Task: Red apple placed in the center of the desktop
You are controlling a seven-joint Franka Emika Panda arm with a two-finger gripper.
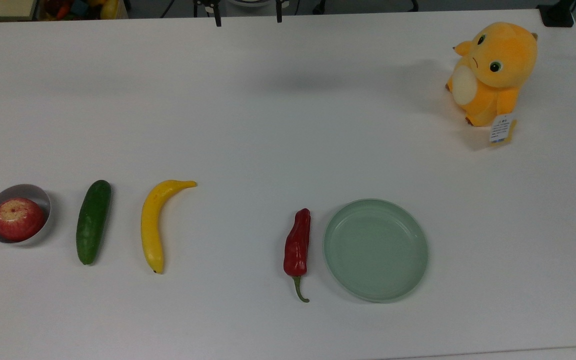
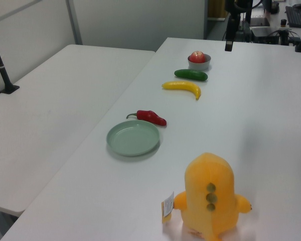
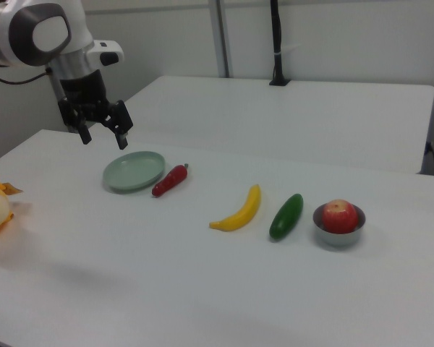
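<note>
The red apple (image 1: 18, 218) sits in a small grey bowl (image 1: 43, 197) at the top view's far left; it also shows in the right view (image 3: 339, 215) and the left view (image 2: 197, 55). The white desktop (image 1: 288, 125) is bare around its middle. My gripper (image 1: 247, 19) hangs at the top view's upper edge, far from the apple. In the right view the gripper (image 3: 102, 137) is open above the table near the plate, with nothing between its fingers. One dark finger (image 2: 229, 45) shows in the left view, to the right of the bowl.
In a row to the right of the bowl lie a green cucumber (image 1: 93, 221), a yellow banana (image 1: 154, 225), a red chili pepper (image 1: 297, 247) and a round pale green plate (image 1: 375, 250). An orange plush toy (image 1: 493, 72) stands at the top view's upper right corner.
</note>
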